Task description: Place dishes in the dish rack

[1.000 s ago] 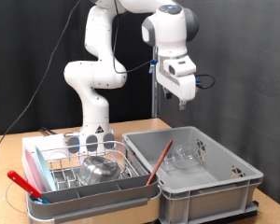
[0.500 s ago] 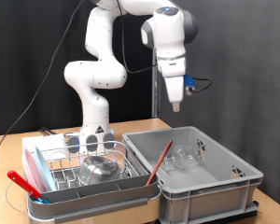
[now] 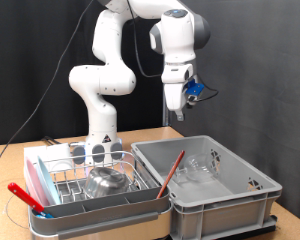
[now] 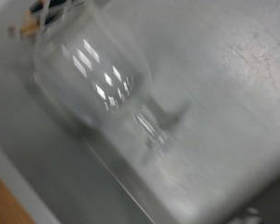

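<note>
My gripper (image 3: 177,112) hangs high in the air above the far left corner of the grey crate (image 3: 240,205), touching nothing. A shiny steel bowl (image 3: 108,181) sits in the wire dish rack (image 3: 60,182) at the exterior view's lower left. Clear glassware (image 3: 195,170) lies on the crate's floor. The wrist view is blurred and shows a clear stemmed glass (image 4: 107,89) lying on its side on the grey floor; my fingers do not appear in it.
A thin red stick (image 3: 171,172) leans toward the crate from the right end of the rack's front trough. A red-handled utensil (image 3: 24,196) lies in the rack's front trough. The arm's white base (image 3: 102,135) stands behind the rack. Both containers sit on a wooden table.
The hand has turned about its wrist and shifted a little toward the exterior view's left, staying high above the crate. The rack, bowl and crate contents have not moved.
</note>
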You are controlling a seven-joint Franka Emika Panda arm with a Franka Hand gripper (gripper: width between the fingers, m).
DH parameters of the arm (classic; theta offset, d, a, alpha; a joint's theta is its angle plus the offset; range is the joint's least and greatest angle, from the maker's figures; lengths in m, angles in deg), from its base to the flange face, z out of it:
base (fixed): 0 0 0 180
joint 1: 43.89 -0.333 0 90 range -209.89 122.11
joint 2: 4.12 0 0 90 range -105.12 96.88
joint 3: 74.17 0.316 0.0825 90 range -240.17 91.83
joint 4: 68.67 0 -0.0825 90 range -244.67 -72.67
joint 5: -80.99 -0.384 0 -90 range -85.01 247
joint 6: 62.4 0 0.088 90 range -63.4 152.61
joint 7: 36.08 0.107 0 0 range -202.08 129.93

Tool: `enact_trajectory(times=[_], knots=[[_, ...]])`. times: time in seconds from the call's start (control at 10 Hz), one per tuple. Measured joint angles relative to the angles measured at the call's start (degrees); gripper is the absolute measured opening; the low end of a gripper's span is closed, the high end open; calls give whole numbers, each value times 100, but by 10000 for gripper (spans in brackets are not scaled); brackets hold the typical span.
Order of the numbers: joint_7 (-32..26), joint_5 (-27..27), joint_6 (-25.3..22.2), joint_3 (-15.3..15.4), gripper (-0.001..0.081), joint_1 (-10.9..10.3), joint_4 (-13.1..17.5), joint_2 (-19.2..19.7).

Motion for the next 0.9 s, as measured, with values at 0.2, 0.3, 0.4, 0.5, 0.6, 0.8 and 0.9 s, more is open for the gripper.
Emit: enact_trajectory(times=[0.2, 0.3, 0.4, 0.5, 0.6, 0.8, 0.9], knots=[[1314, -279, 24, 177, 811, 29, -16, -21], [1995, -373, 15, 216, 811, 67, -7, -26], [2578, -455, 37, 253, 811, 125, 8, -30], [3223, -493, 105, 327, 811, 223, 36, -34], [3820, -500, 169, 452, 811, 342, 65, -44], [3938, -622, 141, 455, 811, 335, 42, -50], [4535, -790, 189, 502, 811, 336, 19, -79]])
